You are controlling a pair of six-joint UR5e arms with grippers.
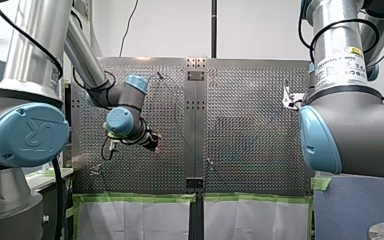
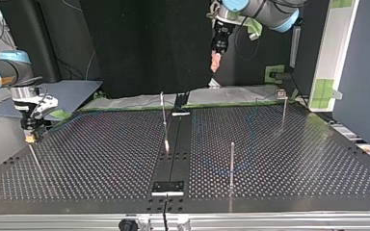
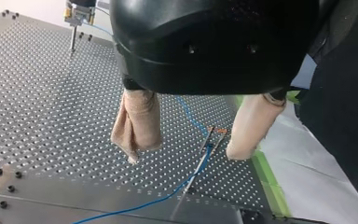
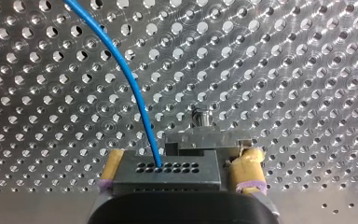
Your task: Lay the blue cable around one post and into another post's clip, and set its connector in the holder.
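Nearest the front camera, both arms' shoulders (image 1: 27, 132) crowd the edges. Beyond them the left pincer (image 1: 153, 141) is seen hanging over the perforated surface (image 1: 250, 125), with nothing in it.

Top view: the right pincer (image 2: 30, 136) is held low near the surface's edge at the view's left. The left one is raised high, well above the posts (image 2: 231, 161).

Left wrist view: beige pads (image 3: 137, 119) are spread and released. The blue cable (image 3: 193, 122) is seen below, running past a forked clip post (image 3: 210, 140) — whether it is seated in the fork cannot be told.

Right wrist view: yellow pads (image 4: 247, 170) are clenched on the black connector (image 4: 168, 169), where the cable enters its face. The holder (image 4: 200, 137) lies just ahead. Seating is judged the step in hand. The connector should be squared to the holder and lowered straight, with slack left so the cable is not dragged from the clip — release only once it is bedded.
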